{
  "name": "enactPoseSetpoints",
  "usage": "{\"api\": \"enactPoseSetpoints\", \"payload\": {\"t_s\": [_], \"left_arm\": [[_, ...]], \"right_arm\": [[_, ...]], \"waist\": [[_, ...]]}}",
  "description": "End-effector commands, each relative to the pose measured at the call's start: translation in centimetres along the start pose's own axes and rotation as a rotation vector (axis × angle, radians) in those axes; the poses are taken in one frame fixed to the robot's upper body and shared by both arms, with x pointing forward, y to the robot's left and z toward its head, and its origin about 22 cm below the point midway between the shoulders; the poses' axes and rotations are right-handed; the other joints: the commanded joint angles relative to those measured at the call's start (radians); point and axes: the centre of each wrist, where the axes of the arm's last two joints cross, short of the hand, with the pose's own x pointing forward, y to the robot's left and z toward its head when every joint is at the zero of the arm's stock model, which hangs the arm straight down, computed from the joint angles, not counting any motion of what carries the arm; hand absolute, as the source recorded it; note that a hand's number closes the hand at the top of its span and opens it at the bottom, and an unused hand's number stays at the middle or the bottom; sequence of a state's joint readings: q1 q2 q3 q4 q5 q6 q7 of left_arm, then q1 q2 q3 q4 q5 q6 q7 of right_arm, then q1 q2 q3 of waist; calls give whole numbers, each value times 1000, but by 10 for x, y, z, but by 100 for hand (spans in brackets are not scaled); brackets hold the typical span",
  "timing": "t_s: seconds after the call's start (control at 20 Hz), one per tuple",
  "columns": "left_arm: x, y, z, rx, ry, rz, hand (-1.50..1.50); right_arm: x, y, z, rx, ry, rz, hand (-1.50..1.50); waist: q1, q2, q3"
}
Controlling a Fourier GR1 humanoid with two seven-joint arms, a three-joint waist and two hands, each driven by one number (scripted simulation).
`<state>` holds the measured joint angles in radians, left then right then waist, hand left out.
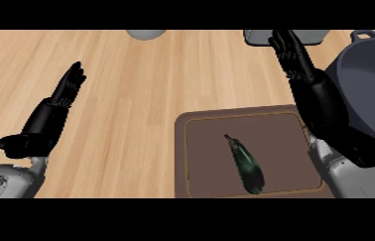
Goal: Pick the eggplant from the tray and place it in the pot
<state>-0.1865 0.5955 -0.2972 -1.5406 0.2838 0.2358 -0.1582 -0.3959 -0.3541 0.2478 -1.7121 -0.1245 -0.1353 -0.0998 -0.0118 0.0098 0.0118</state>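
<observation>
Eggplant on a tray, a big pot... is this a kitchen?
Probably a kitchen counter: a wooden top, an eggplant lying on a brown tray, and a dark pot beside it.

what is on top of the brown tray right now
Only the eggplant lies on the tray, stem pointing away from the robot. The right hand and its forearm cover the tray's right edge, so that strip cannot be seen.

We see a dark green eggplant [247, 164] with a shiny streak on a brown tray [201, 155] with a thin lighter brown line near its edge. The pot [357, 76] is dark blue-grey. The counter [147, 86] is light wood with stripes. Both hands [51, 116] [311, 86] are black.
</observation>
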Motion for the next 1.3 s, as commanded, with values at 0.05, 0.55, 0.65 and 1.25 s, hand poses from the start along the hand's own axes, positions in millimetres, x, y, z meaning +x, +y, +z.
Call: {"api": "enactPoseSetpoints", "payload": {"t_s": [0.05,0.55,0.65,1.25], "left_arm": [[8,8,-9,76,28,49,0],[17,3,-18,218,165,241,0],[14,-14,-13,230,182,236,0],[16,6,-23,245,211,232,0]], "right_arm": [[-46,-20,2,59,154,-111,150],[-153,-66,87,193,381,-75,-150],[-160,-75,81,223,299,-126,-150],[-105,-101,-20,869,420,93,-150]], "waist": [[35,-1,-11],[63,7,-7],[55,3,-8],[28,-9,-13]]}}
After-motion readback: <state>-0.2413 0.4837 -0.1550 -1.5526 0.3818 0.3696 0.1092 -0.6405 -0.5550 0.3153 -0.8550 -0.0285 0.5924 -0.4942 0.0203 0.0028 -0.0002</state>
